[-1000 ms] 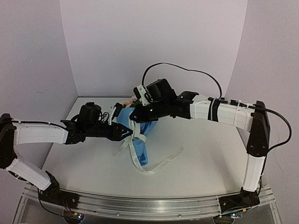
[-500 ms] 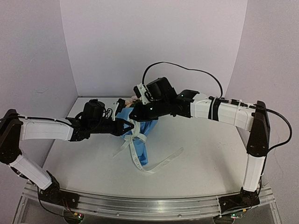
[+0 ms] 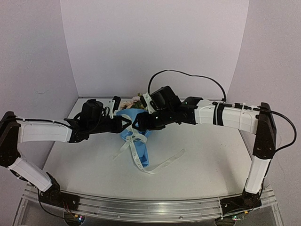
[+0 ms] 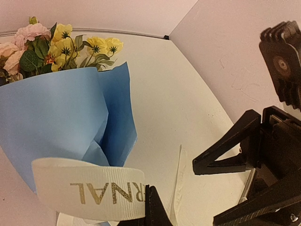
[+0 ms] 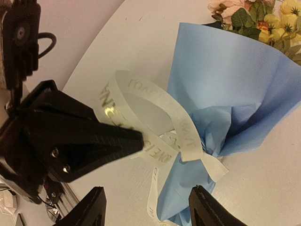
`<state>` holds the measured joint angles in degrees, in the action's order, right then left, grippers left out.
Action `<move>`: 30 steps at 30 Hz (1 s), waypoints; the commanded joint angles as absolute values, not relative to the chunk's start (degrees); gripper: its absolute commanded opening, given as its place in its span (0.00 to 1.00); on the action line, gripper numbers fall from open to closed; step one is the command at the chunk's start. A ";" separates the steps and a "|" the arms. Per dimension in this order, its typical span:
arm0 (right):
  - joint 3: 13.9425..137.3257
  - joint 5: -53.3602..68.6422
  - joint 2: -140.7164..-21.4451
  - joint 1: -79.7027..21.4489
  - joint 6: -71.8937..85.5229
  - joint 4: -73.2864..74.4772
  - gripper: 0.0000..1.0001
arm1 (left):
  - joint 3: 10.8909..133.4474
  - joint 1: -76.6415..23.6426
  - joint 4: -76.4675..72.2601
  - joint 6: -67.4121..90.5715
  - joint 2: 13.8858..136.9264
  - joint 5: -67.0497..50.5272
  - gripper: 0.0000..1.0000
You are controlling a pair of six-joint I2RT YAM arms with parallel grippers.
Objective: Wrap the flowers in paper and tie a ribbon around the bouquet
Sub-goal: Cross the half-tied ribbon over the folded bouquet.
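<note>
**One loop pinched, the knot unfinished**

Left gripper (image 5: 134,139) is clamped on a loop of the ribbon (image 5: 141,101) just beside the bouquet (image 5: 225,80). Right gripper (image 5: 148,190) hangs above with its jaws spread wide, holding nothing. The wrapping looks done: the paper (image 4: 56,108) forms a cone lying on the table (image 3: 202,155), and the flowers (image 5: 254,19) sit inside it, blossoms past the wide rim. The ribbon circles the narrow part with loose tails, so cinching the tie likely remains.
</note>
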<state>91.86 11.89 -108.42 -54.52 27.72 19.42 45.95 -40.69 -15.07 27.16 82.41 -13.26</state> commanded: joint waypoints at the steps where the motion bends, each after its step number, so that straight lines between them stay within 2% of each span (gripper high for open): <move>1: 86.98 10.17 -102.94 -54.55 28.38 16.11 0.60 | 47.31 -39.82 -15.33 29.55 80.77 -12.13 0.00; 7: 85.50 11.72 -106.82 -56.06 28.32 13.06 0.54 | 48.18 -37.79 -14.07 32.00 80.86 -12.96 0.00; 17: 91.32 13.94 -117.24 -56.68 28.65 10.25 0.54 | 48.59 -35.83 -13.46 33.12 80.74 -15.95 0.00; 25: 93.06 16.59 -120.48 -57.51 29.69 10.28 0.50 | 48.90 -34.96 -13.09 33.31 80.50 -16.95 0.00; 30: 89.55 17.01 -118.59 -58.25 30.13 10.20 0.48 | 48.90 -34.58 -13.18 33.36 80.65 -17.20 0.00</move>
<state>90.36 15.94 -120.07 -57.12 29.30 11.64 46.09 -35.13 -12.40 33.08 82.35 -16.35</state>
